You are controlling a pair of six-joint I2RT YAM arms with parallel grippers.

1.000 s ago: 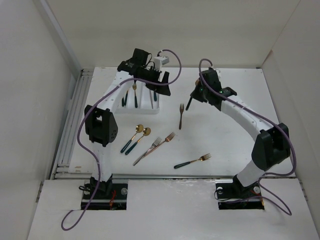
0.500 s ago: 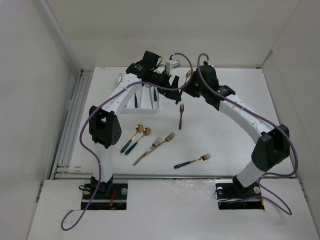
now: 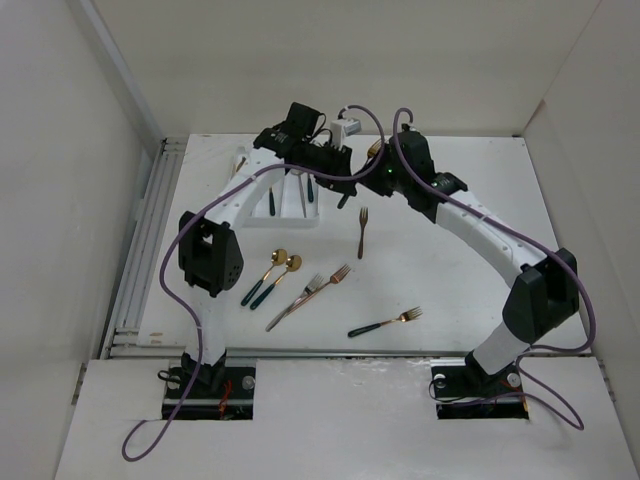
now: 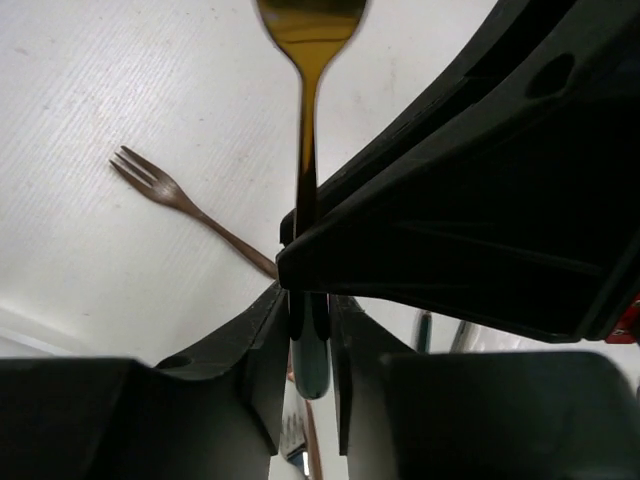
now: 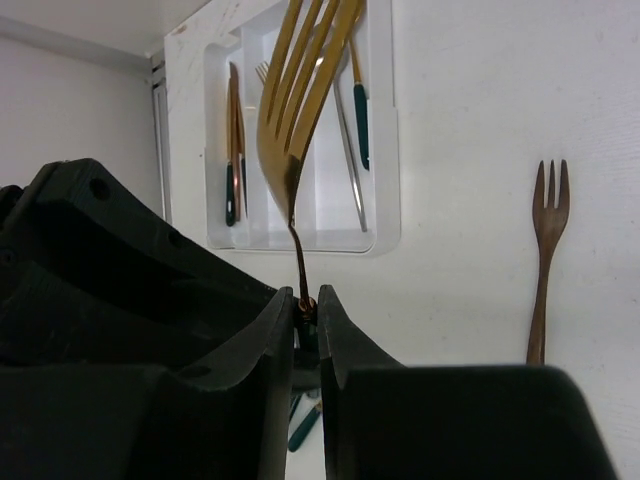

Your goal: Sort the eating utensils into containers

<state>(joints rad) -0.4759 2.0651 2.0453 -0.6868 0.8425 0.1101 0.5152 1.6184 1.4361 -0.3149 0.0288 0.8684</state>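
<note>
A gold fork [image 3: 375, 150] with a dark green handle hangs upright between the two arms, just right of the white tray [image 3: 292, 216]. My right gripper [image 5: 305, 300] is shut on the fork [image 5: 298, 110] where its neck meets the handle. In the left wrist view, my left gripper [image 4: 310, 330] is closed round the green handle end of that same fork [image 4: 305, 150], below the right gripper's fingers. The tray's compartments [image 5: 300, 243] hold several utensils. An all-copper fork [image 3: 362, 230] lies on the table close by.
On the table nearer the arm bases lie two gold spoons [image 3: 276, 273], a pair of forks and one more green-handled fork [image 3: 385, 322]. The left arm hides most of the tray in the top view. White walls surround the table.
My left gripper swung right from over the tray to the fork in my right gripper and closed on its handle. My right arm brought the fork up and leftward.
</note>
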